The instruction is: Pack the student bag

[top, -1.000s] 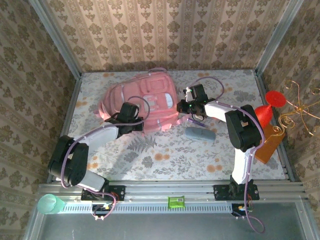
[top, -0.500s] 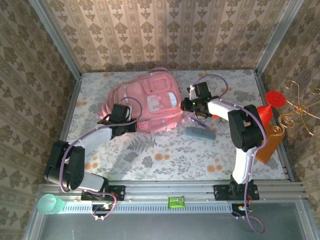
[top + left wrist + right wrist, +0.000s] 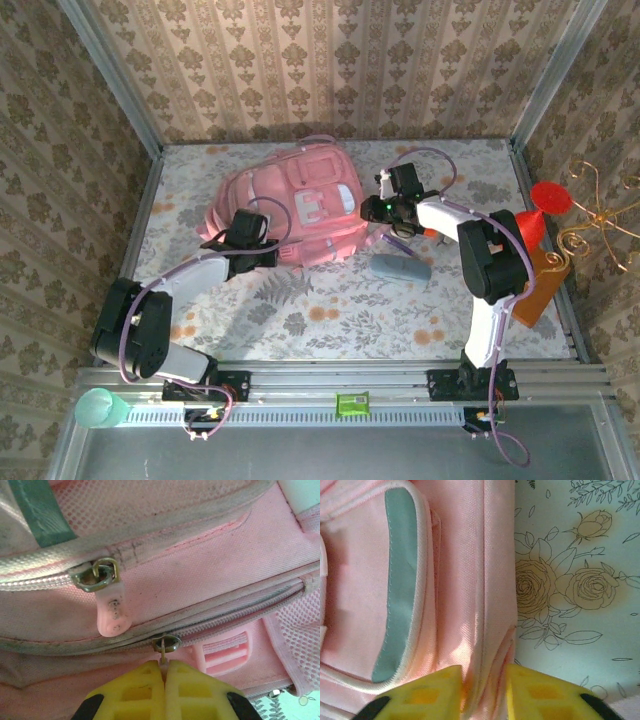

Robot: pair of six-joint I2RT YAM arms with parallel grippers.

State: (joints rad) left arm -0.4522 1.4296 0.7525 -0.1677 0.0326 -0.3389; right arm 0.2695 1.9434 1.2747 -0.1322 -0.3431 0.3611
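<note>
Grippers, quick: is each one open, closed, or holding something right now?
Left gripper: closed, pinching a zipper pull on the student bag.
Right gripper: partly open at a fold of the student bag's fabric.

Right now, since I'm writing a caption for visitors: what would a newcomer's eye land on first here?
The student bag, big and pink, lies toward the back of the floral table. The left end effector is shut on a zipper pull on its front, the right end effector is open at its edge, and a grey pouch lies beside it.
</note>
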